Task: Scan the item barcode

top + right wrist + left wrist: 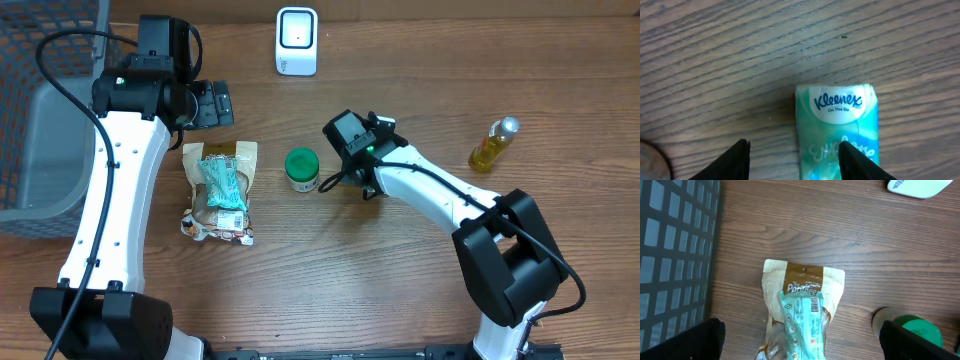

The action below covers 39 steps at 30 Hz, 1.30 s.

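Observation:
A teal Kleenex tissue pack (836,130) lies flat on the wooden table, seen only in the right wrist view. My right gripper (792,160) hangs over it, jaws apart. Its right finger (862,162) overlaps the pack's right half, and its left finger (727,165) stands clear of the pack's left edge over bare wood. In the overhead view the right gripper (362,178) hides the pack. The white scanner (297,40) stands at the back centre. My left gripper (210,103) is wide open and holds nothing, above the top of a snack bag (802,310).
A brown snack bag with a teal packet on it (220,190) lies left of centre. A green-lidded jar (302,168) stands just left of the right gripper. A yellow bottle (493,145) stands at the right. A grey basket (40,150) fills the left edge.

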Available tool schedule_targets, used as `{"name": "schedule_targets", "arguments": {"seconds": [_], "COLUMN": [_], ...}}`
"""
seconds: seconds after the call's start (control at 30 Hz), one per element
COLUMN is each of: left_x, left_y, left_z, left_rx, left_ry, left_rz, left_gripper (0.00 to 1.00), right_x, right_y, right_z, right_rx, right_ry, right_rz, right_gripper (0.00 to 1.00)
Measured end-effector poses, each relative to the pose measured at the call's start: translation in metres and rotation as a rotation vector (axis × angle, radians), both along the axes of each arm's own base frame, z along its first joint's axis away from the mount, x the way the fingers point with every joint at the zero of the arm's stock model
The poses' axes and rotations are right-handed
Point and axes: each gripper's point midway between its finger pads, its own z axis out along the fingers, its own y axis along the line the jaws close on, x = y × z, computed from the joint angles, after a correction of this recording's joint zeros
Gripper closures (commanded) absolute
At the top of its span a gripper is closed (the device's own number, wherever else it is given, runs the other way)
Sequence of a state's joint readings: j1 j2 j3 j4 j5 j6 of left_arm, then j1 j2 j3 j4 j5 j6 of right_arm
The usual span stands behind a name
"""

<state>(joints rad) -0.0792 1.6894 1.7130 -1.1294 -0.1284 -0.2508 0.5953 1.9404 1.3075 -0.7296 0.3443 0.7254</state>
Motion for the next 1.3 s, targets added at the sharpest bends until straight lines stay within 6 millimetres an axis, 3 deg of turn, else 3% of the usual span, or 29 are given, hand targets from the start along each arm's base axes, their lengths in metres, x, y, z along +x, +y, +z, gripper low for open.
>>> {"name": "schedule_targets", "arguments": {"seconds": [0.27, 1.3], "left_x": [0.0, 0.0], "left_y": [0.0, 0.0], "left_z": [0.0, 0.0], "left_rx": [0.0, 0.0], "left_ry": [0.0, 0.0], "left_rz": [0.0, 0.0], "left_gripper": [0.01, 0.0], "right_x": [-0.002, -0.011], "right_y": [-0.006, -0.027], "right_z": [-0.008, -0.011], "right_rx": [-0.017, -0.131], "right_ry": [-0.011, 0.026], "right_rz": [-0.01, 0.003], "right_gripper": [0.56, 0.54]}}
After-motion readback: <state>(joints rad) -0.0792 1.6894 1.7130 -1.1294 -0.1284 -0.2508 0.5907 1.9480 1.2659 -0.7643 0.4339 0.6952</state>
